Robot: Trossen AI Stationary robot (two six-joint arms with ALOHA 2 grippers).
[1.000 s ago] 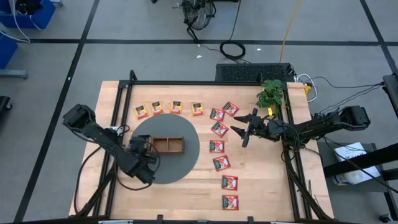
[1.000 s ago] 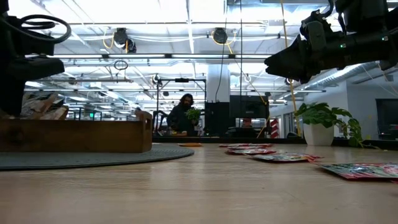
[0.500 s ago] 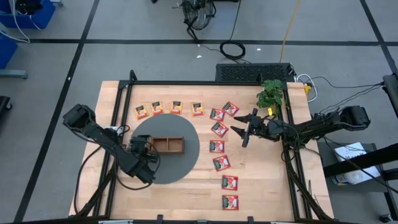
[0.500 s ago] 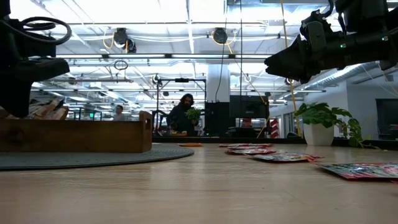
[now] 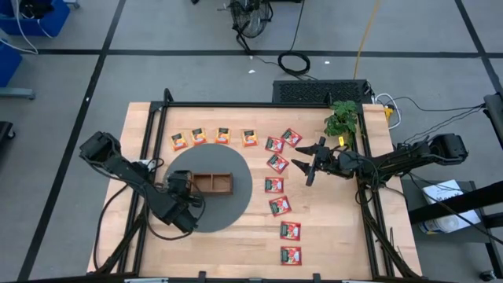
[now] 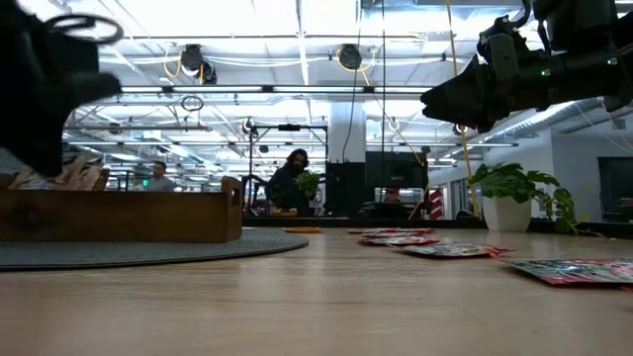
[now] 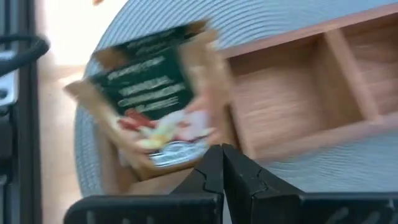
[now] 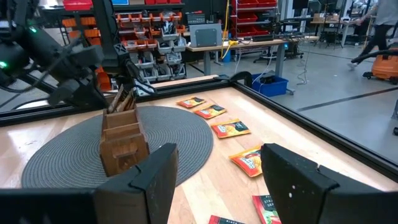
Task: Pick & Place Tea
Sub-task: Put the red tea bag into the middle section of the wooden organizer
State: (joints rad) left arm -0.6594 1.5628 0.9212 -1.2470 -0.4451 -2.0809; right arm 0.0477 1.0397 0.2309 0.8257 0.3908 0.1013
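A white-and-green tea packet (image 7: 155,99) stands leaning in the end compartment of the brown wooden tray (image 5: 214,182), which sits on a round grey mat (image 5: 236,211). My left gripper (image 7: 222,155) is shut and empty just off that end of the tray, at the tray's left end in the high view (image 5: 179,189). Several orange-yellow packets (image 5: 223,135) lie flat in a row beyond the mat. Several red packets (image 5: 274,185) lie flat in a column right of it. My right gripper (image 5: 309,167) hangs open and empty above the table, right of the red packets.
A small potted plant (image 5: 342,119) stands at the table's far right. A black frame rail (image 5: 369,204) runs along the table's right edge. Bare wood lies between the red column and that rail. People show in the room beyond the table (image 6: 289,183).
My left gripper has shifted a little by the tray's left end and shows blurred in the low view.
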